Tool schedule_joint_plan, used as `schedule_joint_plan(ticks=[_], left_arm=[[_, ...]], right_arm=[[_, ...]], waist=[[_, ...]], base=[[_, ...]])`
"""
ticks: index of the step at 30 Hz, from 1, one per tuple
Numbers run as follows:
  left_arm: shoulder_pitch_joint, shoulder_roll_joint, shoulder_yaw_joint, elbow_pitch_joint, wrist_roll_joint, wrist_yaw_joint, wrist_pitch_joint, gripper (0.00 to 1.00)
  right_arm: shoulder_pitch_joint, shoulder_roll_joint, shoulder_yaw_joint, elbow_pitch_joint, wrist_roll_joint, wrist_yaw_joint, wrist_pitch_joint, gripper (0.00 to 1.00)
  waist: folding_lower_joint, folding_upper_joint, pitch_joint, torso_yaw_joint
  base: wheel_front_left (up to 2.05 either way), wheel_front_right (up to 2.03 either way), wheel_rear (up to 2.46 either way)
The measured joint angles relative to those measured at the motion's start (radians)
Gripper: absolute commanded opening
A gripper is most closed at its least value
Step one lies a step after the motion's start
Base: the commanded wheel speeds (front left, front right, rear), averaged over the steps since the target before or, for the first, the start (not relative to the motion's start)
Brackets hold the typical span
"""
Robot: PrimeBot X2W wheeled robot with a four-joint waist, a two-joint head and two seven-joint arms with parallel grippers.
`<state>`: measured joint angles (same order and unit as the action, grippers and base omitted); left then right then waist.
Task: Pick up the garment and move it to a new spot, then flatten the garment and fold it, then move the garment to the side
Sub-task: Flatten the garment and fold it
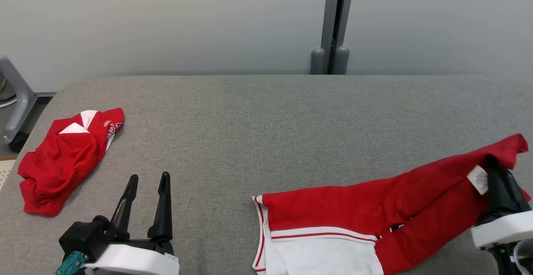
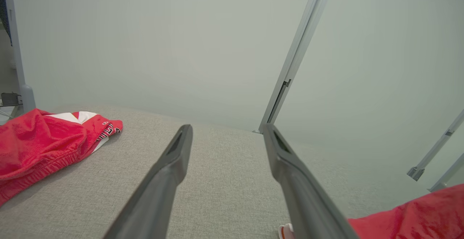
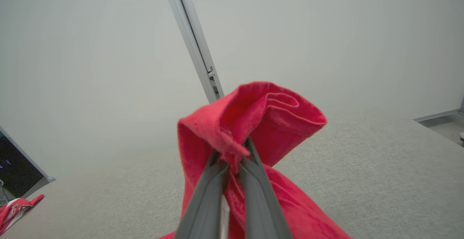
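A red and white garment (image 1: 358, 221) stretches across the grey table (image 1: 266, 133) from the front centre to the right. Its right end is lifted, and my right gripper (image 1: 493, 164) is shut on that red edge beside a white label (image 1: 478, 179). The right wrist view has the red cloth (image 3: 253, 123) bunched over the closed fingertips of the right gripper (image 3: 232, 155). My left gripper (image 1: 148, 183) stands open at the front left with nothing between its fingers (image 2: 170, 173). A corner of the red cloth (image 2: 413, 213) lies at the lower right of the left wrist view.
A second red and white garment (image 1: 66, 154) lies crumpled at the table's left edge, and the left wrist view has it (image 2: 40, 141) at the left. A grey post (image 1: 331, 25) stands behind the table against a pale wall. A grey frame (image 1: 16, 96) stands at the far left.
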<state>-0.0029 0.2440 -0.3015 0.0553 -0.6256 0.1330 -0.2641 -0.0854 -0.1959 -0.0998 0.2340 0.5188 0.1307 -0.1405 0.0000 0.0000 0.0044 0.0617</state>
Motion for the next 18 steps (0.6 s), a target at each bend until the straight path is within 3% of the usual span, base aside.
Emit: schedule_joint_plan(ticks=[8,18], left_arm=[[0.025,-0.073,0.070,-0.018,0.129,-0.043,0.000,1.00],[0.035,-0.145,0.101,0.020,0.209,-0.113,0.000,1.00]], right_arm=[[0.028,0.072,0.130,-0.156,-0.041,0.000,0.084,0.00],[-0.012,0.122,0.297,-0.045,-0.047,0.000,0.113,0.00]], waist=[[-0.0001,0.0000,0.000,0.039],[0.0000,0.0000,0.025,0.106]], base=[[0.00,0.00,0.00],[0.00,0.00,0.00]])
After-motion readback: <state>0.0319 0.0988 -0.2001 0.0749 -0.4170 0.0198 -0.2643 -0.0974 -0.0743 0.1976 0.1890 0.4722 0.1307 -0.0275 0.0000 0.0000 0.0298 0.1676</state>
